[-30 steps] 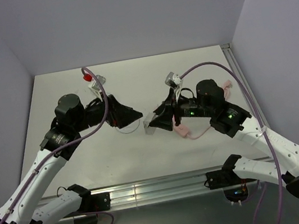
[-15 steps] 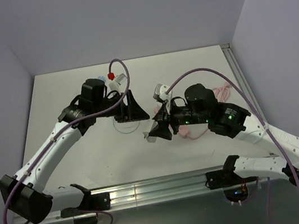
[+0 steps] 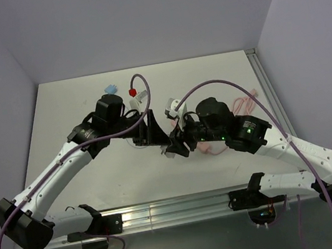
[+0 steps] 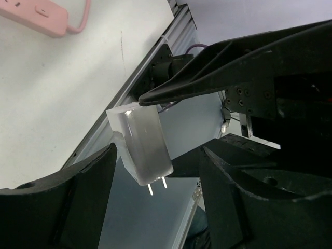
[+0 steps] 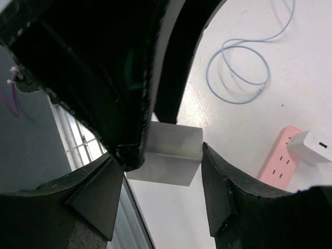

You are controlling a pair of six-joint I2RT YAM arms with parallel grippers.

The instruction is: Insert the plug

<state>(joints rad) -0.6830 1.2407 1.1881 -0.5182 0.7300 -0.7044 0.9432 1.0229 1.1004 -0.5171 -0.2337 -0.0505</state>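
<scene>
In the top view a pink power strip [image 3: 206, 146] lies on the table [image 3: 75, 107] at 3 o'clock from the plug [image 3: 172, 152], mostly under the right arm. Its pink cord [image 3: 244, 100] runs off towards 2 o'clock. A thin pale-blue cable [image 3: 139, 144] is coiled at 9 o'clock, under the left arm. The two grippers meet over the table's middle and crowd the plug from both sides.

There is one plug, one strip, one white charger [image 5: 314, 142] seated in the strip, one blue cable and two arms.

The plug is a pale, frosted rectangular block with two thin metal prongs [image 4: 155, 188] on its end. It is held off the table near the centre.

The right gripper [image 5: 163, 155] is clamped on the block, with a finger against each side. The left gripper [image 4: 156, 150] stands partly open astride it. One finger is at the block's edge and a gap shows on the other side, so I cannot tell whether it grips.
</scene>
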